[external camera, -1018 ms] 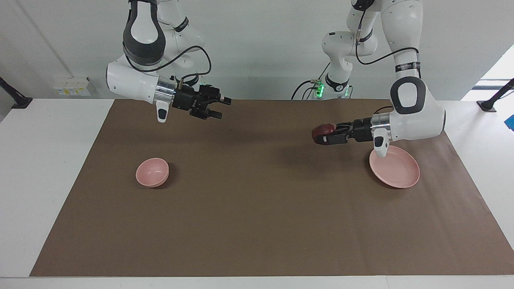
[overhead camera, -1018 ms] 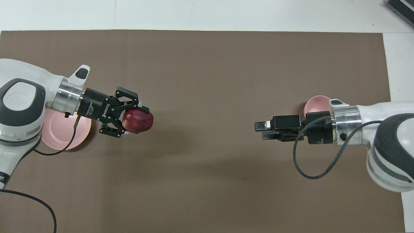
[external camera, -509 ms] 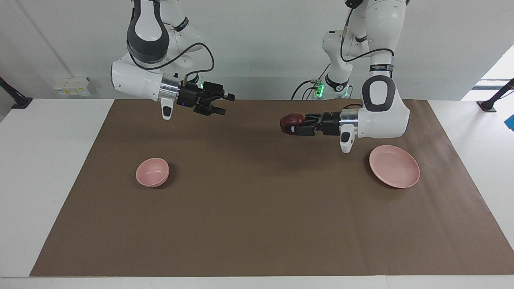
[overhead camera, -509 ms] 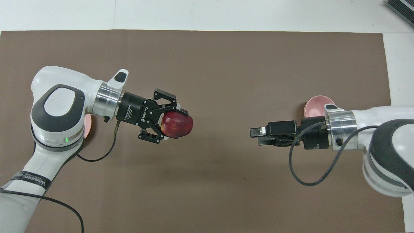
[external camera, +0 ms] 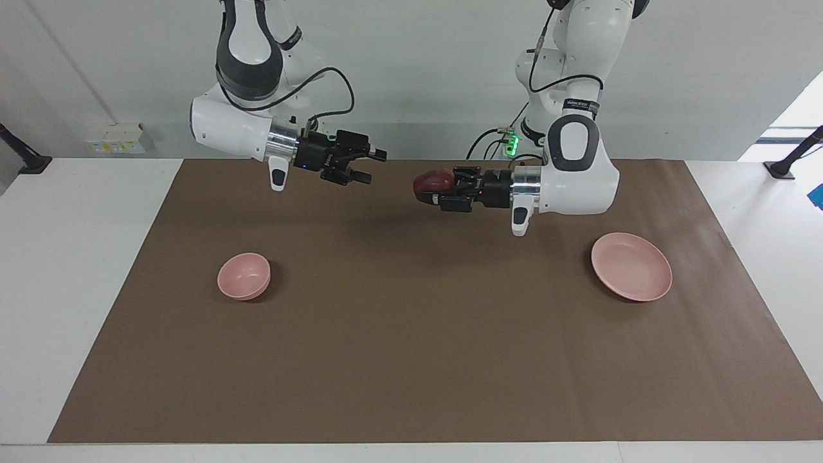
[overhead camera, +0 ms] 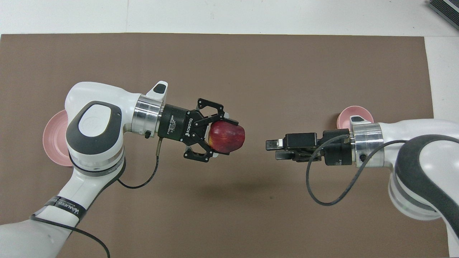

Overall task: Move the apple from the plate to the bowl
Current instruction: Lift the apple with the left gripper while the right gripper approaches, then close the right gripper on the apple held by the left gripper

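My left gripper (external camera: 429, 188) is shut on the dark red apple (external camera: 431, 181) and holds it up in the air over the middle of the brown mat. In the overhead view the left gripper (overhead camera: 223, 138) has a finger on each side of the apple (overhead camera: 229, 135). My right gripper (external camera: 371, 167) is open and empty, raised, and points at the apple across a gap; it also shows in the overhead view (overhead camera: 274, 149). The pink plate (external camera: 632, 275) lies empty toward the left arm's end, partly under the left arm (overhead camera: 53, 141). The pink bowl (external camera: 244, 275) stands empty toward the right arm's end, mostly hidden by the right wrist in the overhead view (overhead camera: 347, 114).
A brown mat (external camera: 411, 360) covers most of the white table (external camera: 77, 257). A black cable (overhead camera: 322, 190) loops below the right wrist. A dark object (overhead camera: 444, 9) lies at the table's corner farthest from the robots, at the right arm's end.
My left gripper has carried the apple away from the plate toward the middle of the mat and higher. My right gripper has moved toward the middle too, so the gap between them has narrowed.
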You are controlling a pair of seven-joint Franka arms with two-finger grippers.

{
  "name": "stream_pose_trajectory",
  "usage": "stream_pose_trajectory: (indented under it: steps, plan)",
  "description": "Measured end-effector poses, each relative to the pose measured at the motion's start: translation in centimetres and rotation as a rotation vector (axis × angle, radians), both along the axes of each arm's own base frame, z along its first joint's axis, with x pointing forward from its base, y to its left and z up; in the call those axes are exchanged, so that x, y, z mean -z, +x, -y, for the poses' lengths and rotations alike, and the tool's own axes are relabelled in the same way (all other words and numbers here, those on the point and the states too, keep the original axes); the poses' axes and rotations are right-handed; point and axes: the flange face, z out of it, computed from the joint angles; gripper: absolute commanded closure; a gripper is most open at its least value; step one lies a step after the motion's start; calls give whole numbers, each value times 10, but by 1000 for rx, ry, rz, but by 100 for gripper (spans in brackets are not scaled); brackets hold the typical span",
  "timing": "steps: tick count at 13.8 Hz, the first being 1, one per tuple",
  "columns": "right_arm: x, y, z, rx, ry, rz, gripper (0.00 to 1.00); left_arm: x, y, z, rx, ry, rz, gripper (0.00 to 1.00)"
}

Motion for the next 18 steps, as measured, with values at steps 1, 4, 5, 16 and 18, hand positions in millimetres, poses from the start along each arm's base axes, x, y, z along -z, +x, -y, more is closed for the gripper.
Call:
stream_pose_trajectory:
  steps: [1,4,5,16,18]
  plan:
    - [0,0,-6,5,-2,4,0,-2,-4,13,-15,-8,-12,100]
    - [0,0,-12,17,-8,11,0,-5,-17,45,-50,-28,-35,100]
    - [-1,0,-11,19,-6,13,0,-5,-20,49,-57,-30,-41,100]
    - [-1,1,-4,32,-4,12,0,-8,-50,80,-15,-33,-56,100]
    - [-1,1,-2,36,-4,11,2,-8,-54,83,-10,-31,-55,100]
